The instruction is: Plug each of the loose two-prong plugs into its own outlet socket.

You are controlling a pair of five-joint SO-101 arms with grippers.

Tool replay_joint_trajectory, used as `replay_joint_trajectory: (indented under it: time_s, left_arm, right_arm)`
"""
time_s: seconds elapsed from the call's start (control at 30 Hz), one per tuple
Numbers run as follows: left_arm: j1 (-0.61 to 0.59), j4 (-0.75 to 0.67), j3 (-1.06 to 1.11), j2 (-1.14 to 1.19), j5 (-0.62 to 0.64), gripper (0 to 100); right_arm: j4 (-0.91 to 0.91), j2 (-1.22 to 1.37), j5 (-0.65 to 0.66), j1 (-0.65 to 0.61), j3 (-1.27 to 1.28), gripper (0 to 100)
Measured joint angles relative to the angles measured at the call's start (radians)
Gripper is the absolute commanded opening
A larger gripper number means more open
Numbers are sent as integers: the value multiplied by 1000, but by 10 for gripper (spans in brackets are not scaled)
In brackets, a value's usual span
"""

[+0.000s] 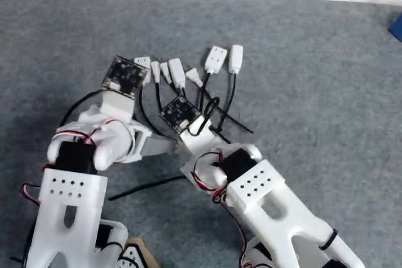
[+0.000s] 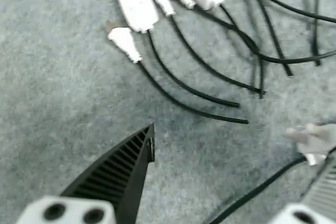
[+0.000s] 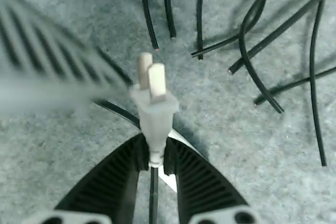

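My right gripper (image 3: 155,153) is shut on the cord end of a white two-prong plug (image 3: 154,103), whose prongs point away from the wrist above the grey carpet. The same plug (image 2: 314,139) shows in the left wrist view, close to one finger of my left gripper (image 2: 231,150), which is open with nothing between its fingers. In the high view the left gripper (image 1: 164,145) lies right beside the right arm's wrist. Several white plugs and outlet sockets (image 1: 215,59) lie in a row beyond both arms, among them a flat socket block (image 2: 136,4) and a loose plug (image 2: 125,40).
Loose black cords (image 3: 252,51) cross and tangle on the carpet (image 1: 326,80) between the grippers and the row of white pieces. One cord (image 1: 147,186) runs back between the arms. Bare carpet spreads to the right and far left.
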Motion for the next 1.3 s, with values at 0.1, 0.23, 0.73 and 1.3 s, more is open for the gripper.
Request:
replay_joint_trajectory:
  time_s: [0.1, 0.23, 0.73, 1.3]
  left_arm:
    - [49, 0, 0, 0, 38, 461]
    - [103, 0, 34, 0, 57, 461]
    - [55, -123, 89, -2, 58, 461]
    - [44, -167, 180, -6, 63, 461]
  right_arm:
    - [0, 0, 0, 0, 0, 6]
    - [0, -6, 0, 0, 0, 6]
    - [304, -6, 35, -2, -336, 6]
    - [400, -5, 48, 41, -390, 6]
